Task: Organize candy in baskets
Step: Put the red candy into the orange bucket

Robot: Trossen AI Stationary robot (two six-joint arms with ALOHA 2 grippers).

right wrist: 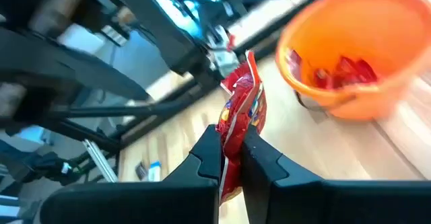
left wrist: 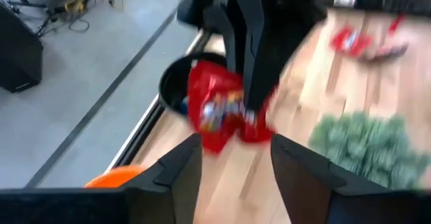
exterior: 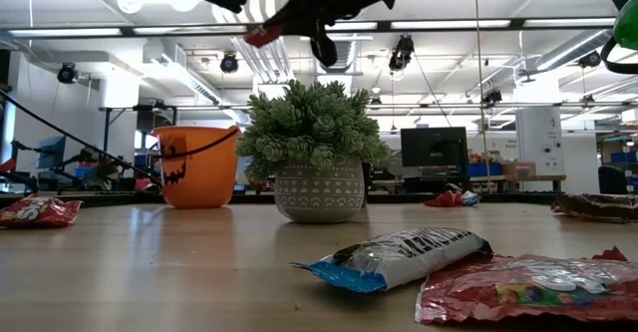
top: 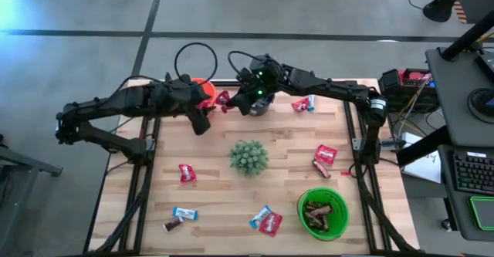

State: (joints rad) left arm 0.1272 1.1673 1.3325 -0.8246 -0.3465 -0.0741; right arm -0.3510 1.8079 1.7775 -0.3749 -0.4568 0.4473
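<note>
Red candy (right wrist: pixel 237 126) pinched in my right gripper (right wrist: pixel 231 158); my left gripper (left wrist: pixel 232 158) wide just beside; orange basket (right wrist: pixel 357 56) near, plant (top: pixel 248 157) clear.

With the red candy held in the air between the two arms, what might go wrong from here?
1. The right gripper pinches only the lower edge of the red candy; it may slip out before it reaches the orange bucket.
2. The open left gripper is very near; the arms might bump.
</note>
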